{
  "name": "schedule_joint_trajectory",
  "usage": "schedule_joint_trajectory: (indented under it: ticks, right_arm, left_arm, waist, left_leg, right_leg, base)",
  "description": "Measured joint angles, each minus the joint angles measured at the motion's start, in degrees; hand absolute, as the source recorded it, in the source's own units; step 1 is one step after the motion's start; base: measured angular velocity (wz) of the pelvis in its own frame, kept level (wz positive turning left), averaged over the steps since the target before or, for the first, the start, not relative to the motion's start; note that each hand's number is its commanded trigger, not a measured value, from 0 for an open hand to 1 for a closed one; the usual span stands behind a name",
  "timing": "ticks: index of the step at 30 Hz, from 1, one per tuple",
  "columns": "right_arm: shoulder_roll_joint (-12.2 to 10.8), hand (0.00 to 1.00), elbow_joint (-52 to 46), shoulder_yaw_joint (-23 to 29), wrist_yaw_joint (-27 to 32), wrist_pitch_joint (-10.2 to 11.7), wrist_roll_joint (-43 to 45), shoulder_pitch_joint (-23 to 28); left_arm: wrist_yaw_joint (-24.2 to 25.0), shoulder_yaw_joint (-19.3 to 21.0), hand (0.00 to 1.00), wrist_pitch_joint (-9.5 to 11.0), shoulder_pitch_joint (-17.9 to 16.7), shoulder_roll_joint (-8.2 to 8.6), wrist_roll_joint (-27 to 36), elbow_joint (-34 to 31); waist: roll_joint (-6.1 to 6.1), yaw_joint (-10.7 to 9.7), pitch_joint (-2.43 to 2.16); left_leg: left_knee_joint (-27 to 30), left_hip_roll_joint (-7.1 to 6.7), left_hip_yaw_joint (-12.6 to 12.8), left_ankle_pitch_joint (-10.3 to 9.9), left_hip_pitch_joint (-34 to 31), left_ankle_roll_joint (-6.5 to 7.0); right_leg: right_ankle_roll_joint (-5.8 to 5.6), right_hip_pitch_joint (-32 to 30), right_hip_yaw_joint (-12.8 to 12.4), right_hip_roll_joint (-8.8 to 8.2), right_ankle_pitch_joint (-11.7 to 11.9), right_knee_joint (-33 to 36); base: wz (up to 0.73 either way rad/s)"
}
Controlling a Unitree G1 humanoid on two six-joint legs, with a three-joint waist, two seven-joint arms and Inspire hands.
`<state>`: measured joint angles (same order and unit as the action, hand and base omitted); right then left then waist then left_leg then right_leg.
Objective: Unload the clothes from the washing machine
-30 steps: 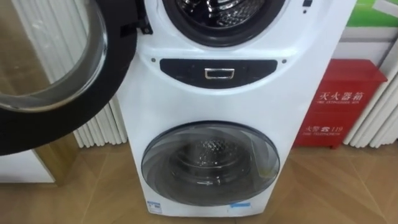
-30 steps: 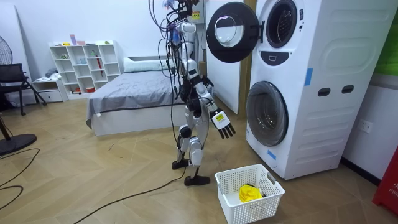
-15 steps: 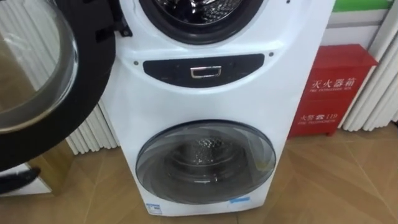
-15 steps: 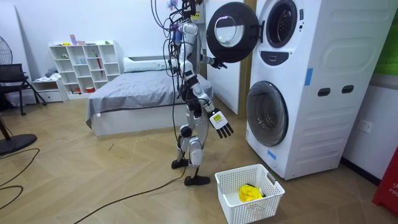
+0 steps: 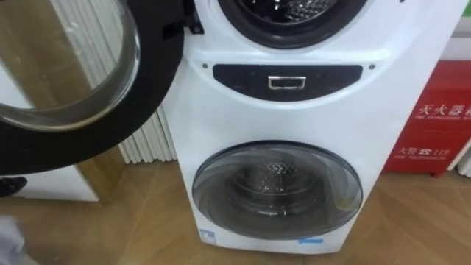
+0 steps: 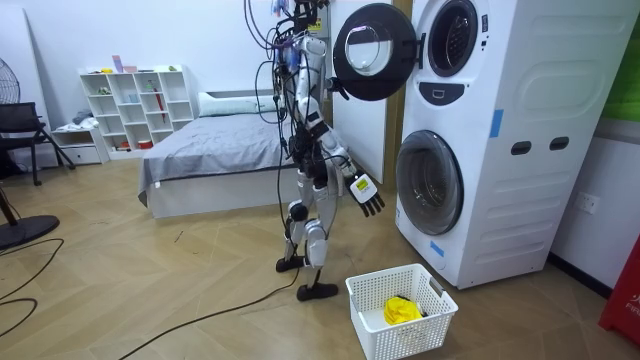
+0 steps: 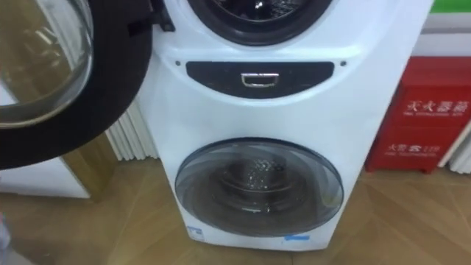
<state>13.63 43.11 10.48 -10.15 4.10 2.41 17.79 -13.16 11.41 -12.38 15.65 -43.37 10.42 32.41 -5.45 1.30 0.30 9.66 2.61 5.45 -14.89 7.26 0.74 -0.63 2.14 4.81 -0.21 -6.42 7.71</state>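
Note:
The upper washing machine's drum (image 5: 287, 13) stands open, and its round black-rimmed door (image 5: 73, 81) is swung out to the left. I can make out no clothes in the part of the drum that shows. I stand facing the stacked machines, a step away from them. My left hand (image 6: 341, 92) is raised to the lower edge of the open door (image 6: 372, 50). Low in front of my hips, my right hand (image 6: 368, 198) hangs open with its fingers spread. A yellow cloth (image 6: 402, 310) lies in the white basket (image 6: 440, 300) on the floor beside my feet.
The lower machine's glass door (image 5: 277, 190) is closed. A red cabinet (image 5: 445, 118) stands right of the machines and a white radiator (image 5: 143, 140) left of them. Behind me are a bed (image 6: 210, 160) and a white shelf (image 6: 135, 110).
My left arm has risen from my side to the edge of the open door. My right hand has drifted slightly toward the machines. The eye views have shifted with my head.

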Motion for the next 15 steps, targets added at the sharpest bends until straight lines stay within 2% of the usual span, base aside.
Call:
schedule_joint_trajectory:
  ticks: [7, 10, 11, 13, 15]
  right_arm:
    - [0.0, 0.0, 1.78, -0.1, -0.05, -0.03, -0.39, 0.4]
    - [-0.01, 0.0, 1.93, -0.17, -0.44, -0.03, -0.37, 0.64]
    - [-0.01, 0.0, 1.91, -0.18, -0.64, -0.05, -0.32, 0.63]
    - [0.11, 0.0, 1.74, -0.17, -1.11, -0.32, 0.58, 0.38]
    - [0.1, 0.0, 1.45, -0.17, -1.69, -0.43, 1.65, -0.11]
  left_arm:
    - [-1.93, -0.32, 0.0, -0.16, -0.01, -0.11, -2.18, -0.08]
    - [-2.87, -0.31, 0.0, -0.16, -0.01, 0.0, -3.39, -0.8]
    - [-3.12, -0.32, 0.0, -0.17, -0.01, 0.09, -3.85, -1.82]
    - [-4.28, -0.39, 0.0, -0.67, -0.15, 0.94, -4.55, -4.41]
    - [-5.0, -0.64, 0.0, -2.26, -0.26, 2.62, -5.19, -9.12]
  waist:
    - [-0.01, -0.21, 0.09]
    - [0.22, -0.28, 0.45]
    - [0.47, -0.27, 0.92]
    - [0.74, -0.25, 1.08]
    - [1.02, -0.18, 1.1]
  left_leg:
    - [0.24, 0.03, -0.1, 0.0, -0.1, 0.0]
    - [0.48, -0.09, -0.15, 0.0, -0.1, 0.0]
    - [0.79, -0.16, -0.38, 0.0, -0.14, 0.0]
    - [1.29, -0.28, -0.84, 0.0, -1.0, 0.01]
    - [1.86, -0.39, -2.08, 0.19, -2.65, 0.33]
  right_leg:
    - [0.0, 0.13, 0.09, -0.01, 0.0, 0.04]
    - [-0.05, 0.52, 0.16, -0.11, 0.02, 0.05]
    - [-0.1, 0.74, 0.23, -0.2, 0.05, 0.04]
    - [-0.28, 0.1, 0.25, -0.36, 0.16, 0.13]
    - [-0.6, -0.54, 1.12, -0.76, 0.46, 0.07]
  base:
    - [0.01]
    - [0.02]
    - [0.14]
    - [0.21]
    - [0.36]
